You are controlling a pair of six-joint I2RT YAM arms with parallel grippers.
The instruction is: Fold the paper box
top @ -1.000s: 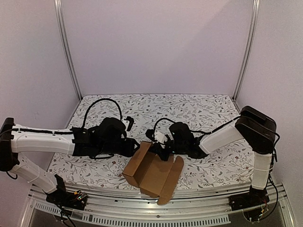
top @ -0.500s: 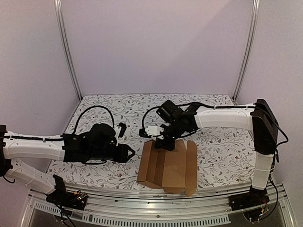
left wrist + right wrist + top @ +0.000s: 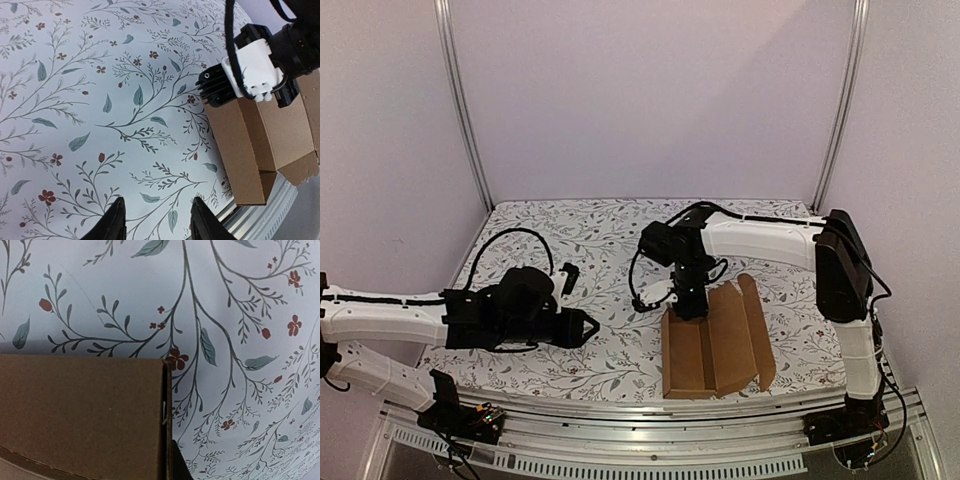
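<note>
The right gripper (image 3: pixel 688 304), just right of centre in the top view, is closed flat on the far edge of the paper box (image 3: pixel 715 350). Its wrist view shows brown board filling the lower left. The box lies in the lower right of centre, near the front edge of the table (image 3: pixel 570 235). It is a formed tray, with walls standing at the left and the lid lying open to the right.

The left gripper (image 3: pixel 592 326), at lower left, hovers with its fingers (image 3: pixel 116 222) moderately apart and nothing between them, well clear of the box.

Assessment: folding is well advanced. The tray's walls already stand, so tucking the lid's flaps and closing the lid remain.
</note>
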